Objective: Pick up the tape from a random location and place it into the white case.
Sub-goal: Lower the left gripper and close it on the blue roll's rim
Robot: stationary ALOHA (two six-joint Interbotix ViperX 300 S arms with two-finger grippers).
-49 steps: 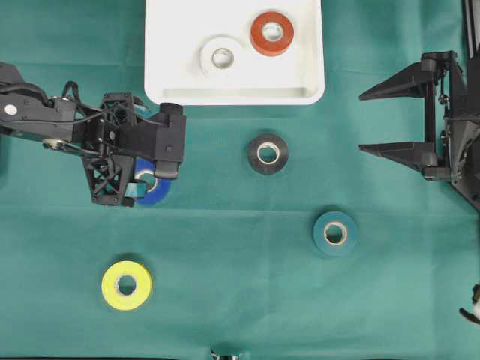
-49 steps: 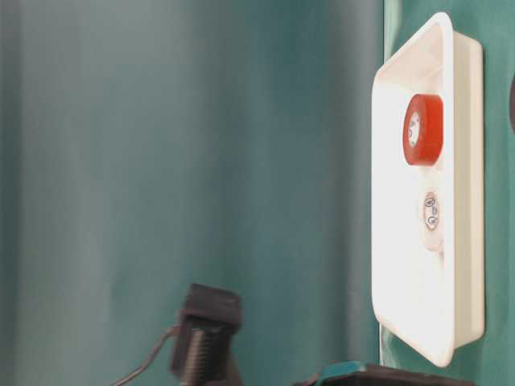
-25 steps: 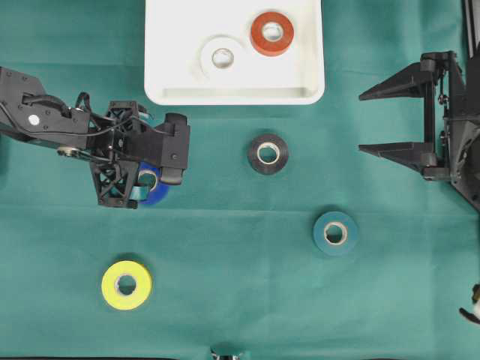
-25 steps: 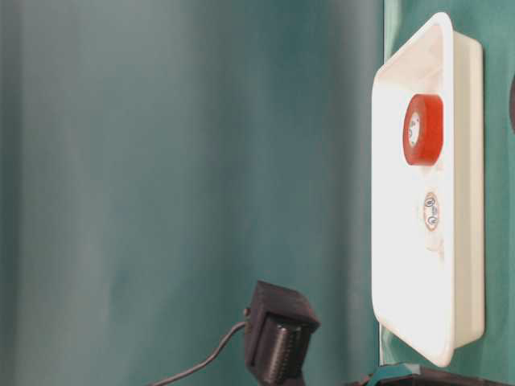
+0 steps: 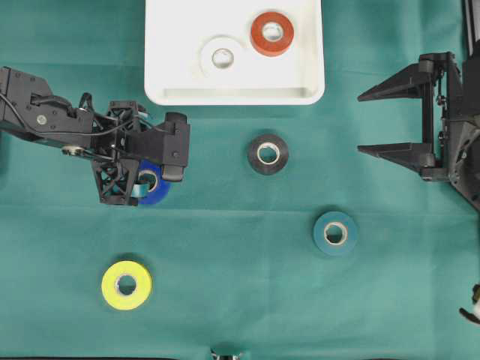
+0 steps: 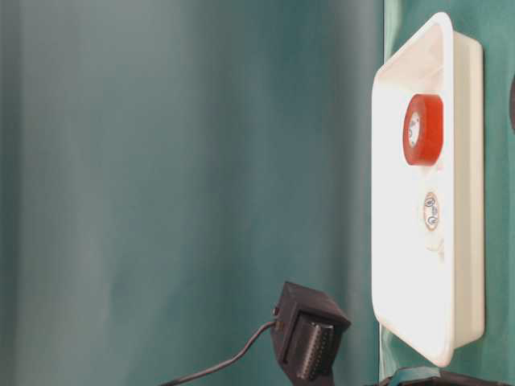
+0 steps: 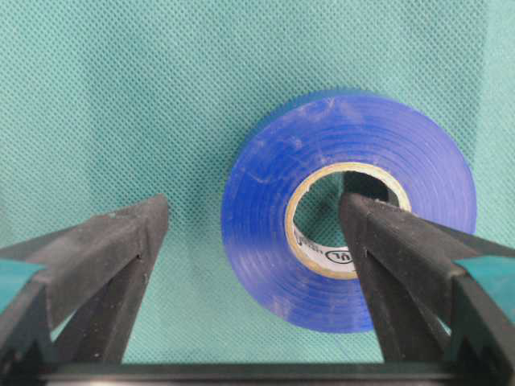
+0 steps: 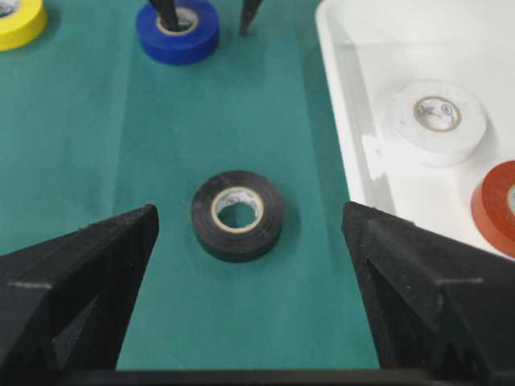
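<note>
Since the earlier overhead frame the left arm has come down a little closer to the table, and in the table-level view its black camera block [image 6: 310,342] has slid rightward along the bottom edge.

On the green cloth [image 5: 240,300] the white case [image 5: 172,75] lies at 12 o'clock, cut off by the top edge of the overhead view. Inside it rest a white tape roll [image 5: 222,58] and, at its 2 o'clock, a red tape roll [image 5: 271,33], lying apart.

At 9 o'clock the left gripper [image 5: 147,178] stands over the blue tape roll [image 7: 348,211] with its jaws wide: one finger [image 7: 378,241] reaches into the cardboard core, the other finger [image 7: 121,249] stands on the cloth well outside the roll. From overhead most of this roll is hidden under the gripper. Small dark print on the core's inner wall includes a circled UL mark.

At 3 o'clock the right gripper [image 5: 397,120] hangs spread wide and holds nothing, its arm cut off by the frame's edge.

A black tape roll [image 5: 268,154] sits near the centre, a teal tape roll [image 5: 334,233] at its 4 o'clock, and a yellow tape roll [image 5: 126,285] at 7 o'clock. Any print on these cores is unreadable.
</note>
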